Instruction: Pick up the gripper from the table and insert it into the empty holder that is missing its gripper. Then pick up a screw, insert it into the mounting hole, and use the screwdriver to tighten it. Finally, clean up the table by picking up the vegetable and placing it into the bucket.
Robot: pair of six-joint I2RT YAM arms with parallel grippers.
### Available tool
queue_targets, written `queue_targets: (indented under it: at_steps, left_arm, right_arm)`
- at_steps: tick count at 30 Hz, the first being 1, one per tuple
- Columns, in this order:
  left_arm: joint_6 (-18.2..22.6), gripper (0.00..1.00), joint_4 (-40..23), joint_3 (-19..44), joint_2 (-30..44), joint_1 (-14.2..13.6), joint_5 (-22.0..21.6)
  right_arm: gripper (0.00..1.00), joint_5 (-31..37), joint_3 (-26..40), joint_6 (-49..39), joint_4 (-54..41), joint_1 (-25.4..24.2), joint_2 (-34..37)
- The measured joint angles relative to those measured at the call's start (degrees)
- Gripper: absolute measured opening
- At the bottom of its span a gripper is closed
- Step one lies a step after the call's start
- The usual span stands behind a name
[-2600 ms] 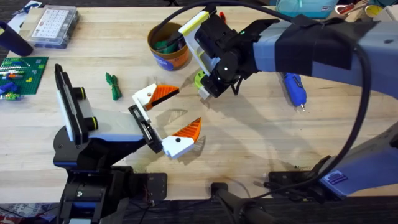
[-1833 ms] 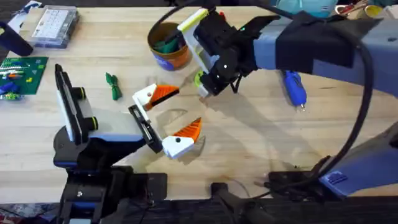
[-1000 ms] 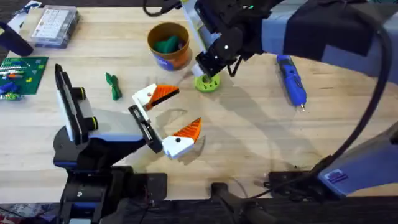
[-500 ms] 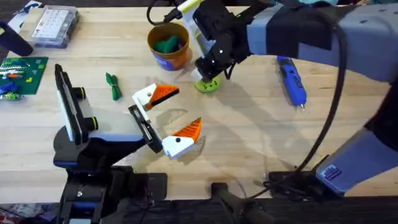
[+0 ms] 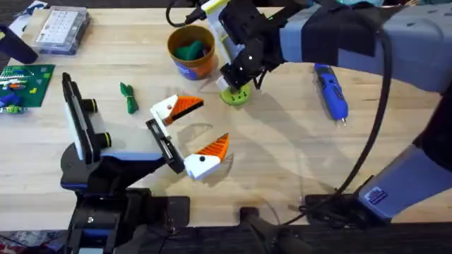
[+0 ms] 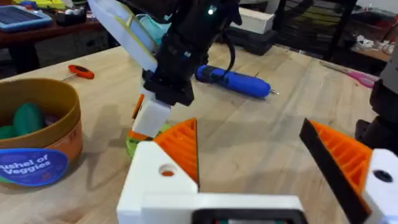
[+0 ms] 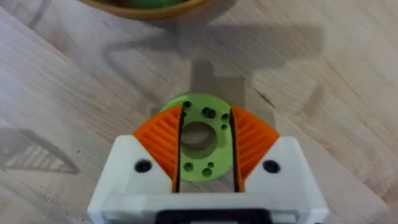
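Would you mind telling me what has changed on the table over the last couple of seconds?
The right gripper swung away from the arms' bases, toward the bucket, and is now at the green disc on the table; its fingers now sit part open at the disc. The left gripper stayed open in place. The screwdriver, the green vegetable and the bucket kept their spots.

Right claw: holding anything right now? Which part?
No. The right claw is part open at the green disc, not closed on it, while it sits on the table. The left claw is open, empty.
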Motion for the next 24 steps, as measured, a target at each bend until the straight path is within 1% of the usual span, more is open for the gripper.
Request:
queue_targets:
  at_steps: [9,20,21,22,23,24]
  left_arm:
    - [0.0,0.993,0.0,0.0,0.0,0.0,0.0]
    - [0.0,0.993,0.0,0.0,0.0,0.0,0.0]
    - [0.0,0.993,0.0,0.0,0.0,0.0,0.0]
    - [0.0,0.993,0.0,0.0,0.0,0.0,0.0]
    - [0.0,0.993,0.0,0.0,0.0,0.0,0.0]
    - [0.0,0.993,0.0,0.0,0.0,0.0,0.01]
  right_arm:
    - [0.422,-0.15,0.01,0.01,0.49,0.0,1.46]
    - [0.422,-0.17,0.02,0.01,0.81,0.0,1.47]
    - [0.394,-0.17,0.02,-0.06,0.82,0.0,1.47]
    - [0.29,-0.05,0.03,-0.1,0.87,0.0,1.47]
    - [0.147,0.0,0.08,0.0,0.98,0.0,1.47]
    - [0.055,-0.15,0.15,0.03,1.13,0.0,1.47]
